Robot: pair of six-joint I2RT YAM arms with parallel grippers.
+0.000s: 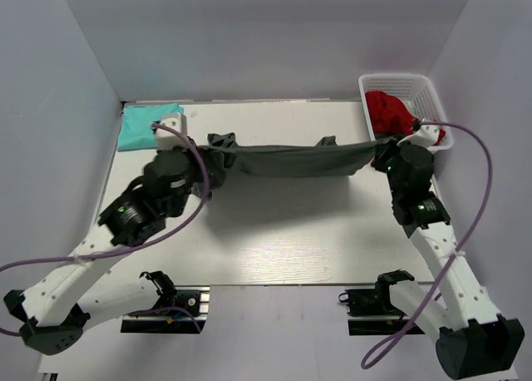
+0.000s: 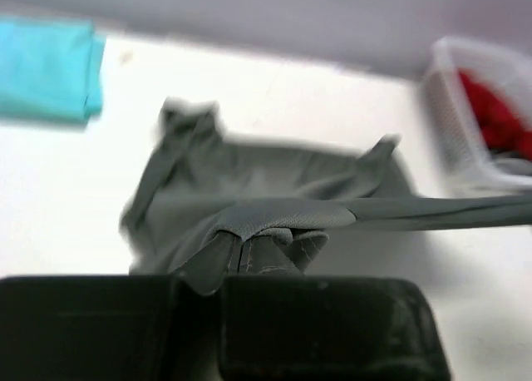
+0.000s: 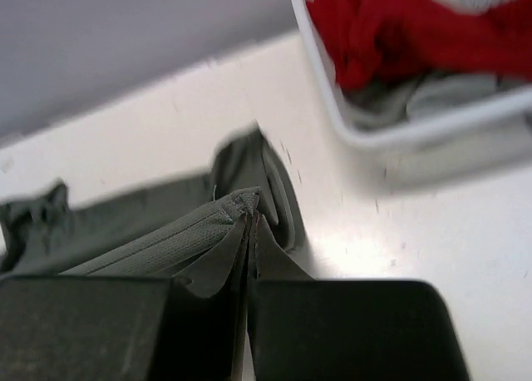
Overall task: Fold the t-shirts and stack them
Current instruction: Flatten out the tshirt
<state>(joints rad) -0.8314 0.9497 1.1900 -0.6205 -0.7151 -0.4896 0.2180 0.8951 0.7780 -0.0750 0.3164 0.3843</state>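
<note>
left gripper point(image 2: 221, 274), right gripper point(image 3: 249, 283) pinch grey t-shirt point(image 1: 291, 160) (stretched between them)

Two t-shirts are counted: one grey t-shirt point(image 1: 295, 160), stretched between the left gripper point(image 1: 212, 167) and the right gripper point(image 1: 381, 155), and one teal t-shirt point(image 1: 147, 125), folded beyond the left gripper. Two arms point(image 1: 91, 269) are seen, each with one gripper. One basket point(image 1: 397, 81) is found just beyond the right gripper, with one red garment point(image 1: 388, 111) inside. One table point(image 1: 274, 239) is counted.

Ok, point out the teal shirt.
In the top view, the teal shirt lies folded at the far left corner of the table, left of the stretched grey shirt.
</note>
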